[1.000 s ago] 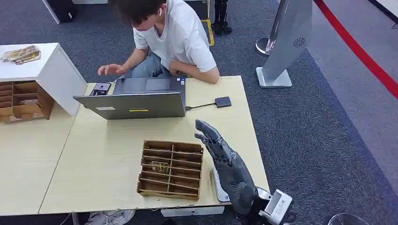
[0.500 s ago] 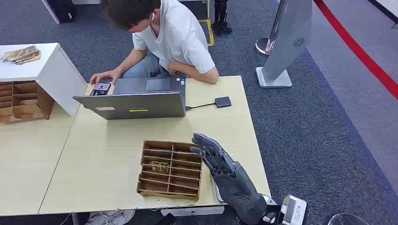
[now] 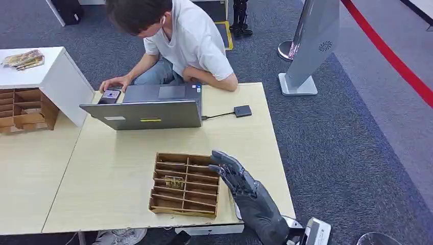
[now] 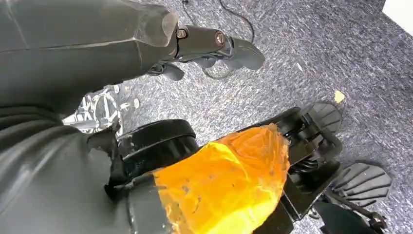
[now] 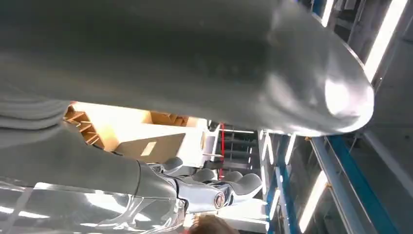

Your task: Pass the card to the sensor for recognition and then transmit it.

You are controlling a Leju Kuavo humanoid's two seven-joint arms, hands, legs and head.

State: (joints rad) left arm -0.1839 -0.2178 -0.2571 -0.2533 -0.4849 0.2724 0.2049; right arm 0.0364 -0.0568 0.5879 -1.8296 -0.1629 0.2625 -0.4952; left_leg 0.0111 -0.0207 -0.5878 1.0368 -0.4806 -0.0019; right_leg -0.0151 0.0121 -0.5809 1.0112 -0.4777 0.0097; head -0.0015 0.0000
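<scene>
My right hand (image 3: 240, 181) hovers w/ fingers apart, holding nothing, over the right edge of the wooden divider tray (image 3: 186, 185) on the tabletop (image 3: 117, 158). Card (image 3: 174, 181) lies in a middle slot of that tray, near the fingertips but not touched. Sensor (image 3: 242, 111) sits farther back, cabled to the laptop (image 3: 145, 114); a person (image 3: 178, 41) sits behind it. Left hand (image 4: 214, 46) hangs over carpet, open and empty.

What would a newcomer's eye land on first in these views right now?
The robot's dark grey right hand, fingers spread and holding nothing, reaches over the right edge of the brown slotted cardboard tray on the pale wooden table. Behind it, a person in a white T-shirt leans over an open grey laptop.
</scene>
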